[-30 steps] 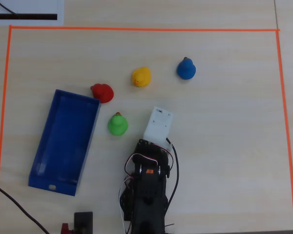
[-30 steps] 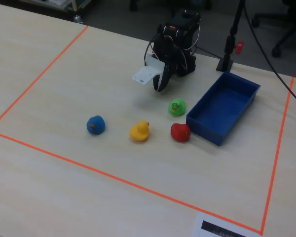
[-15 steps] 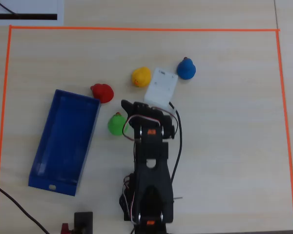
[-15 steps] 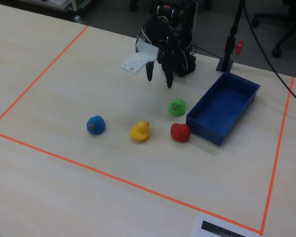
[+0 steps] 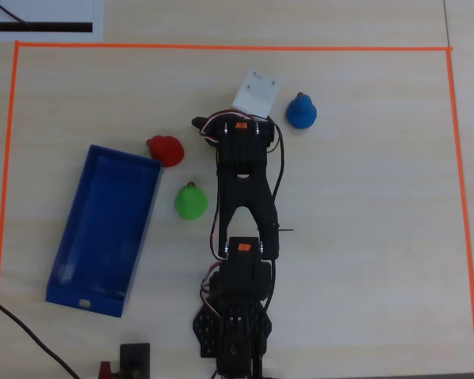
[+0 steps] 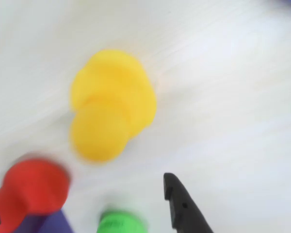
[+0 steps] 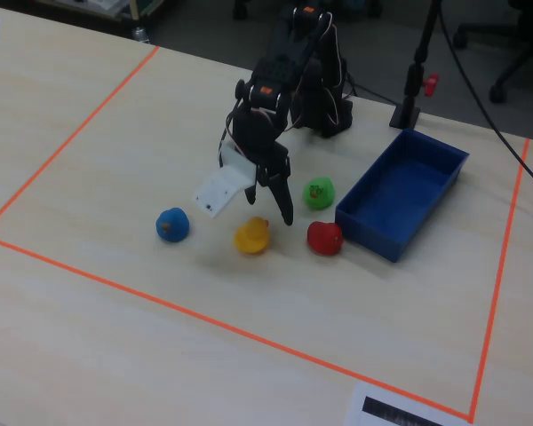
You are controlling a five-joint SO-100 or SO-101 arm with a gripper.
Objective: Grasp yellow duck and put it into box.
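Observation:
The yellow duck (image 6: 111, 104) lies on the pale table, centred in the wrist view and blurred. In the fixed view the yellow duck (image 7: 251, 236) sits between a blue duck and a red duck. My gripper (image 7: 272, 209) hangs just above it and slightly to its right, open and empty. In the wrist view my gripper (image 6: 80, 196) has its black fingers (image 6: 182, 204) wide apart, with the duck ahead of them. The blue box (image 7: 404, 204) stands to the right, empty; it is at the left in the overhead view (image 5: 107, 229). In the overhead view my arm (image 5: 245, 181) hides the yellow duck.
A blue duck (image 7: 172, 224) lies left of the yellow one, a red duck (image 7: 324, 238) right of it by the box, and a green duck (image 7: 319, 192) behind. All three show in the overhead view: blue (image 5: 301, 112), red (image 5: 166, 149), green (image 5: 190, 200). Orange tape (image 7: 204, 315) borders the workspace.

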